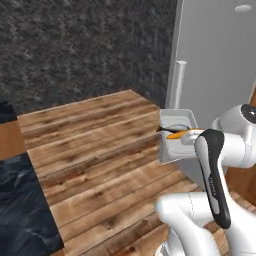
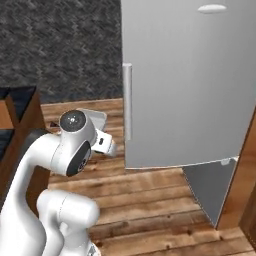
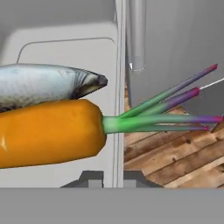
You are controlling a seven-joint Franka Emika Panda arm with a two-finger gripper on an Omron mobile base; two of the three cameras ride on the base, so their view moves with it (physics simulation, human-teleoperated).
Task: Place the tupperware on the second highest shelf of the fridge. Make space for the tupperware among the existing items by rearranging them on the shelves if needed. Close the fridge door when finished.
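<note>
A white robot arm carries an open-topped pale tupperware (image 1: 176, 134) toward the fridge (image 2: 200, 80) in a simulated kitchen, its gripper (image 3: 113, 178) pinching the container's thin wall. The jaws are closed tight on that rim, one dark tip on either side of it in the hand view. The tub hangs above the wooden floor (image 1: 95, 150), just left of the fridge door (image 2: 185, 100), which stands wide open; no shelf can be seen.

The container looks stiff and light, but its load probably shifts the balance: one orange carrot (image 3: 48, 131) with a spray of green and purple stalks poking past the wall, and one silvery fish (image 3: 43, 83) lying against it. A grip on a single wall will likely let the tub tip, so keeping it level matters, and smooth plastic may slip.

By count: one tupperware, one carrot, one fish, one fridge door with one long silver handle (image 2: 127, 102).
</note>
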